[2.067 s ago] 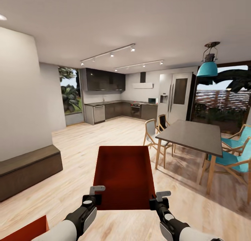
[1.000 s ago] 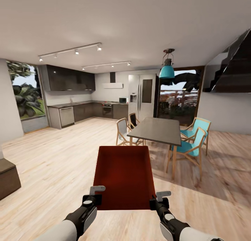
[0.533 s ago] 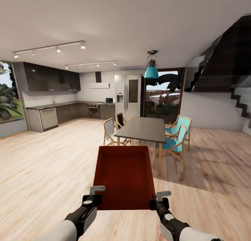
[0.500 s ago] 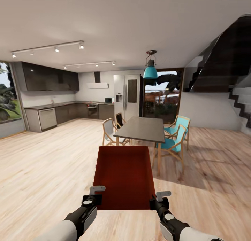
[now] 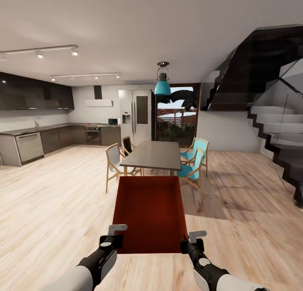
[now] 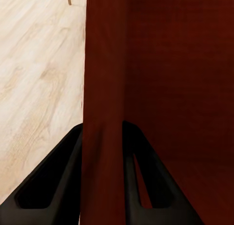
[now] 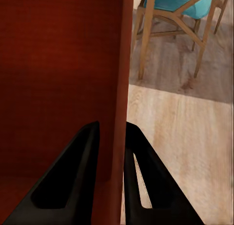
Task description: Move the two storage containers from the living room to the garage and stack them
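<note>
One orange-red storage container [image 5: 150, 213] hangs level in front of me above the light wood-plank flooring, open side up. My left gripper [image 5: 114, 237] is shut on the bin's left wall [image 6: 102, 137], one dark finger on each face. My right gripper [image 5: 189, 242] is shut on the right wall [image 7: 113, 152] in the same way. The other container is out of view. I am in an open kitchen and dining area, not the garage.
A dark dining table [image 5: 153, 154] with wood-and-teal chairs [image 5: 191, 167] stands straight ahead, just beyond the bin. Dark kitchen cabinets [image 5: 38, 141] and a fridge [image 5: 135, 116] line the back left. A dark staircase [image 5: 273, 127] rises at the right. Open wood floor [image 5: 54, 190] lies to the left.
The whole view has swung to the right: the low dark cabinet, white wall and second bin left the picture, and the staircase came in. The held bin and both grippers keep their places.
</note>
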Available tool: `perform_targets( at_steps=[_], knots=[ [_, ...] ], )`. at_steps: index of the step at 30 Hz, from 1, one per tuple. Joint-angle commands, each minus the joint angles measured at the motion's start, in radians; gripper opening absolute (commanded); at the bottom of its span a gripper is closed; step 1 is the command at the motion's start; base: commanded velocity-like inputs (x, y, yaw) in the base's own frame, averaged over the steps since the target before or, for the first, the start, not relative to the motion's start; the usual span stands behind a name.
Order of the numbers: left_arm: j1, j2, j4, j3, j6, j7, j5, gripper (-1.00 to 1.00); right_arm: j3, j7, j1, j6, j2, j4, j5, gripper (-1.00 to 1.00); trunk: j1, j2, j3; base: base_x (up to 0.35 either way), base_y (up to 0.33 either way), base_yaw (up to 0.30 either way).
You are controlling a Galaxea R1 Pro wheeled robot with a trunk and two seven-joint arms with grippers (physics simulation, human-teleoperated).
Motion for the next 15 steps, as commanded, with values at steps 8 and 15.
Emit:
perform_targets(
  at_steps=[8,15],
  knots=[
    [-0.001,0.011,-0.002,0.018,0.002,0.011,0.004,-1.0,-0.006,-0.003,-0.001,-0.005,-0.001,0.0,-0.011,-1.0,0.0,-0.001,-0.001,0.0,0.0,-0.283],
    [-0.001,0.011,-0.002,0.018,0.002,0.011,0.004,-1.0,-0.005,-0.003,-0.001,-0.005,-0.001,0.0,-0.011,-1.0,0.0,-0.001,-0.001,0.0,0.0,-0.283]
  ],
)
